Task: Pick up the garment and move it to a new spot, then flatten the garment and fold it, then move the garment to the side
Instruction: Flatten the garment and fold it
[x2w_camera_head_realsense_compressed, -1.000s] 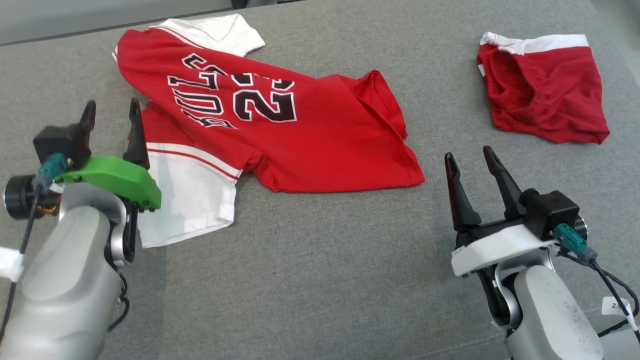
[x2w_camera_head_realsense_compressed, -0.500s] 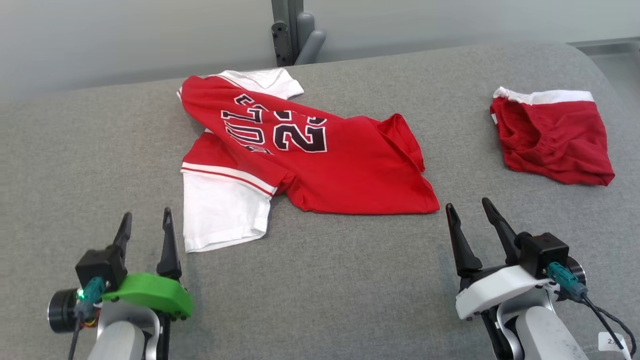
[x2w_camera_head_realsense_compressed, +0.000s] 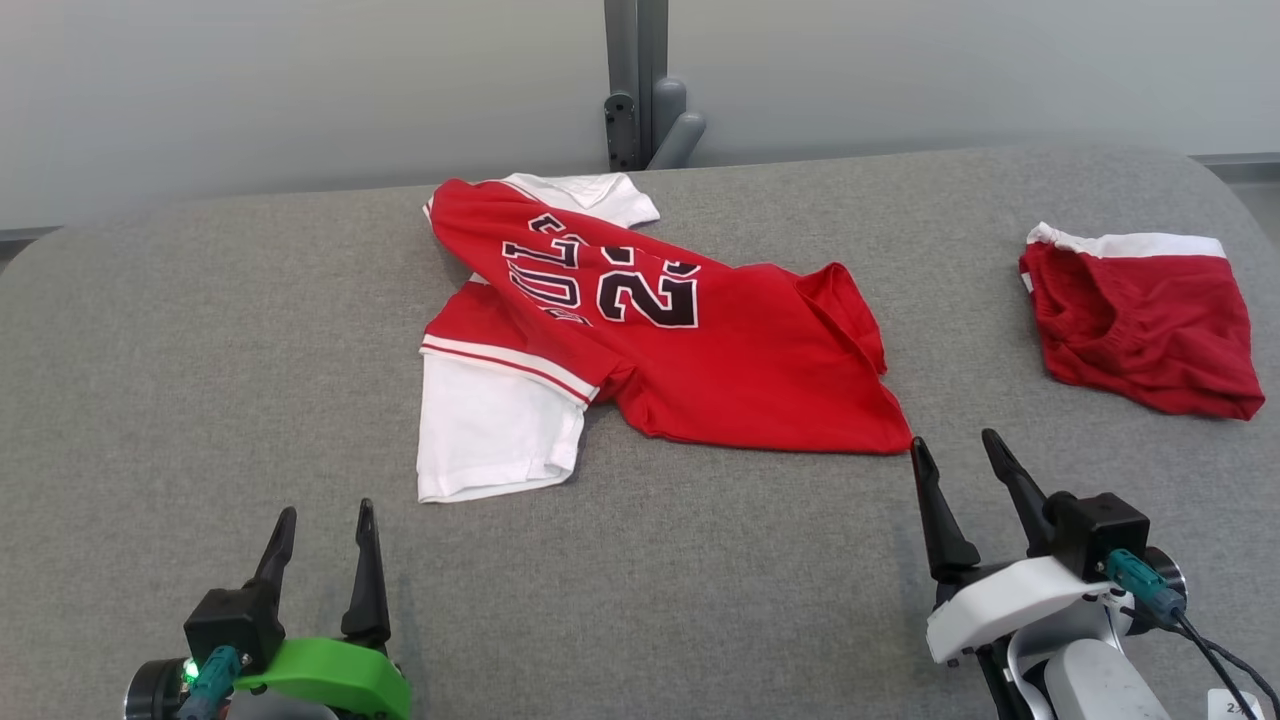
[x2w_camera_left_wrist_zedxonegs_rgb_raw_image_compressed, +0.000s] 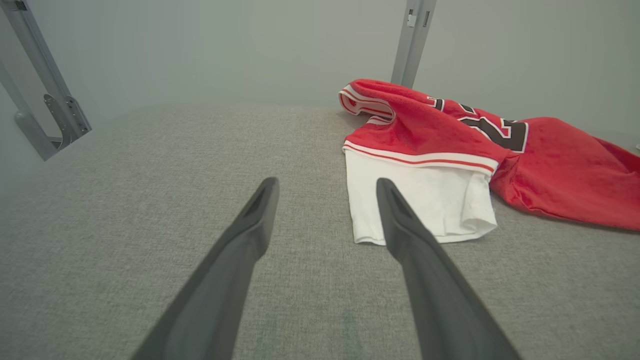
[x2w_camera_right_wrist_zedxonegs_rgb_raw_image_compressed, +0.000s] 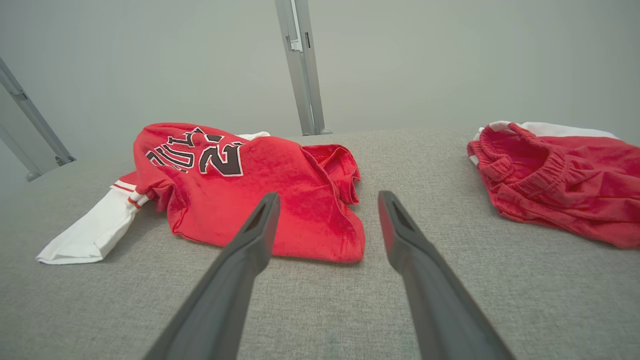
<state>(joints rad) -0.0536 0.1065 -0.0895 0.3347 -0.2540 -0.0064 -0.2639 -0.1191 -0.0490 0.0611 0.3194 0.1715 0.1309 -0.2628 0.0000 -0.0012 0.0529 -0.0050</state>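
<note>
While spread and empty, four fingers (x2w_camera_head_realsense_compressed: 368, 580); one jersey (x2w_camera_head_realsense_compressed: 740, 370), one pair of shorts (x2w_camera_head_realsense_compressed: 1150, 340).

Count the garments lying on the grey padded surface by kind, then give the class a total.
Red cotton jersey shirt with white sleeves: 1
Red fabric shorts with white waistband: 1
Total: 2

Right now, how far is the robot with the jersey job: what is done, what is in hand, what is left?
Done: nothing visible; the red jersey lies rumpled, doubled over itself, on the grey surface. In hand: nothing; the left gripper and right gripper are open, clear of the cloth. Left: pick up, move, flatten, fold, set aside.
</note>
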